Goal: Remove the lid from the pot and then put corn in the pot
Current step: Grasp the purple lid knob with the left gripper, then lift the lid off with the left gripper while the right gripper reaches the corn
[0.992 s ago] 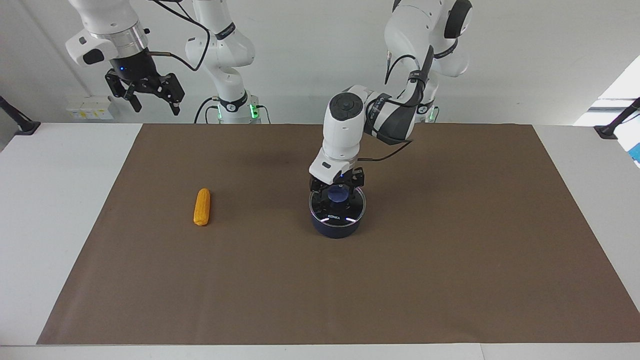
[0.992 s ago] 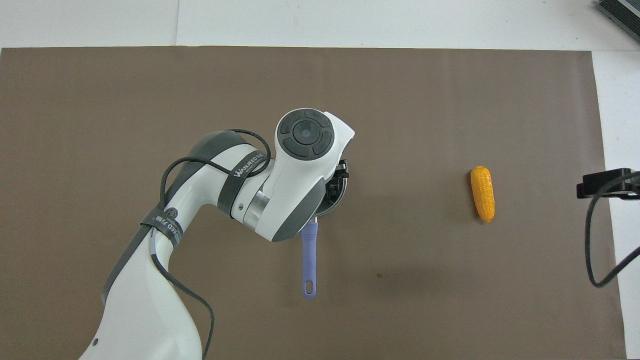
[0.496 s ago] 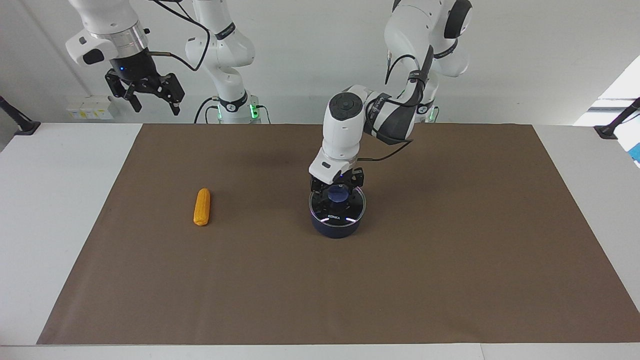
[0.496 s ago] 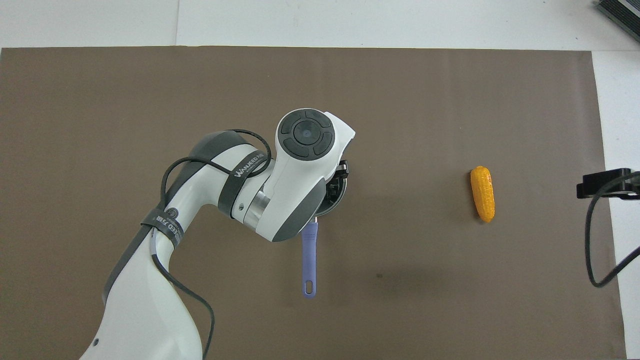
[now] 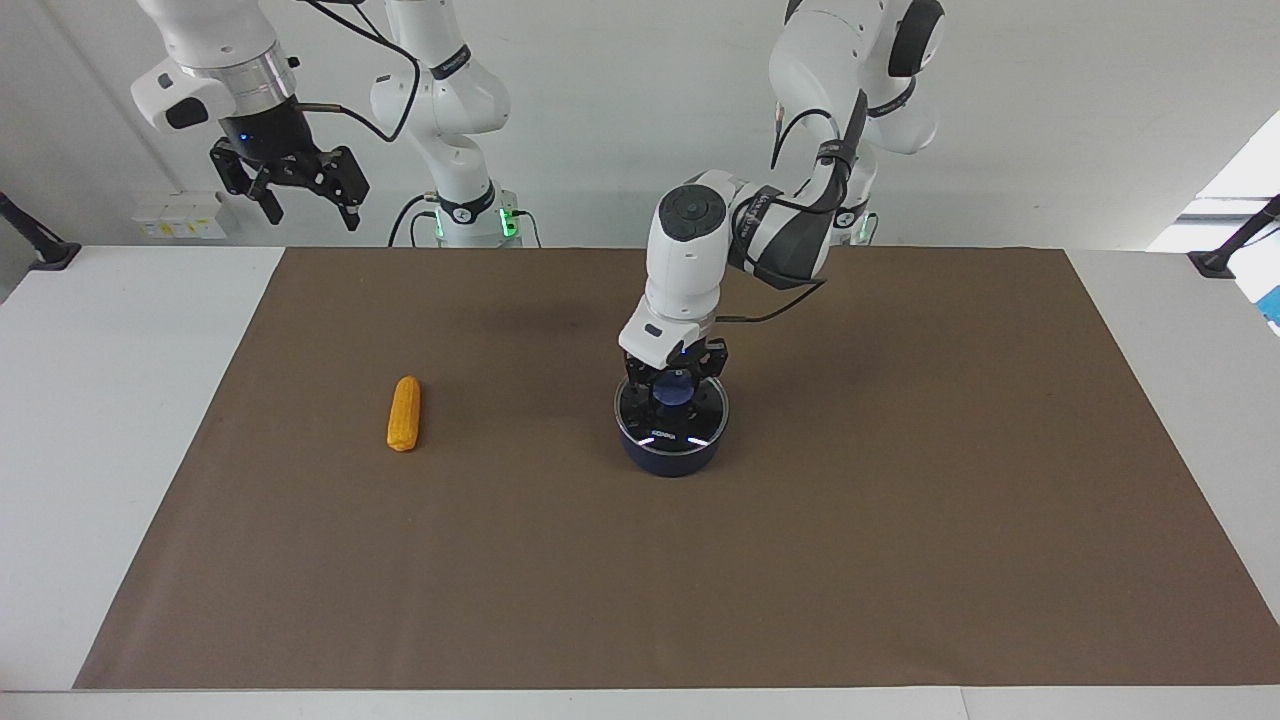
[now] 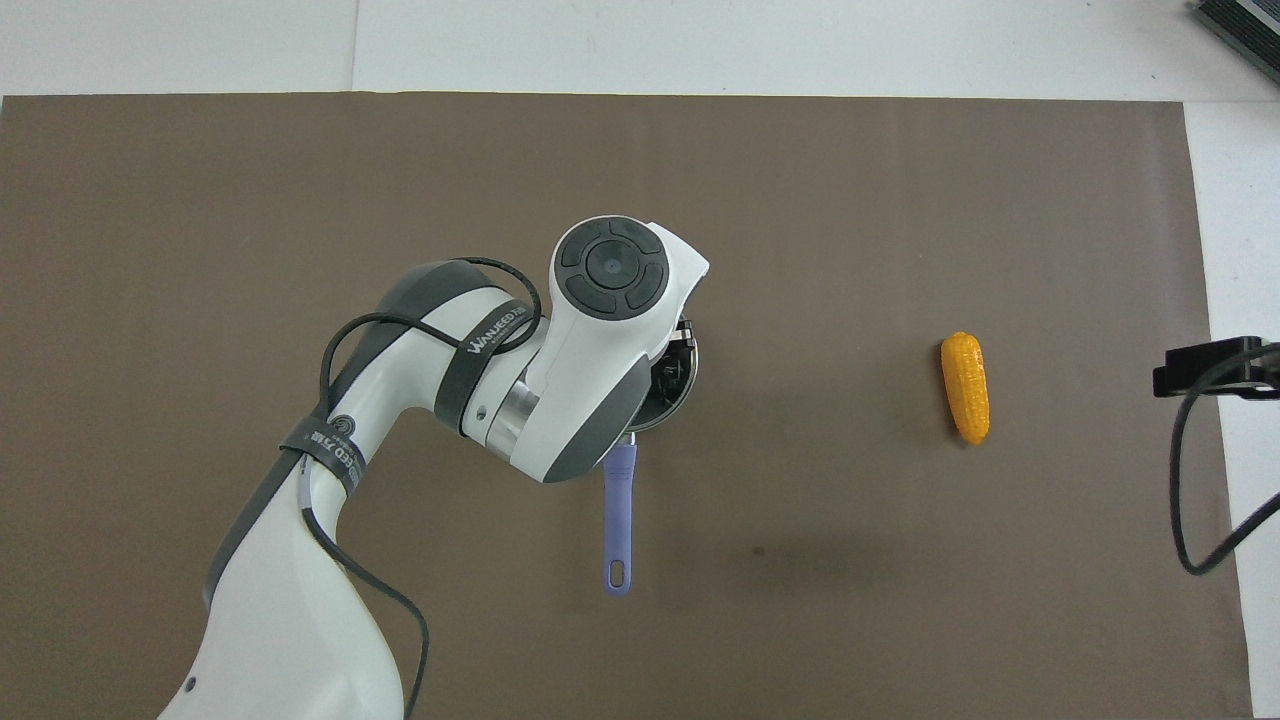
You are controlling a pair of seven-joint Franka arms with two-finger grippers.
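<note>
The dark blue pot stands mid-mat, its long handle pointing toward the robots. The glass lid with its blue knob sits on the pot's rim. My left gripper comes straight down on it and is shut on the knob. In the overhead view the left arm hides most of the lid. The yellow corn lies on the mat toward the right arm's end; it also shows in the overhead view. My right gripper waits open, high over the table's edge by its base.
A brown mat covers most of the white table. The right arm's cable and hand show at the edge of the overhead view beside the corn.
The left gripper's fingers have closed in on the knob, but the lid still rests on the pot's rim. The right arm and the corn have not moved.
</note>
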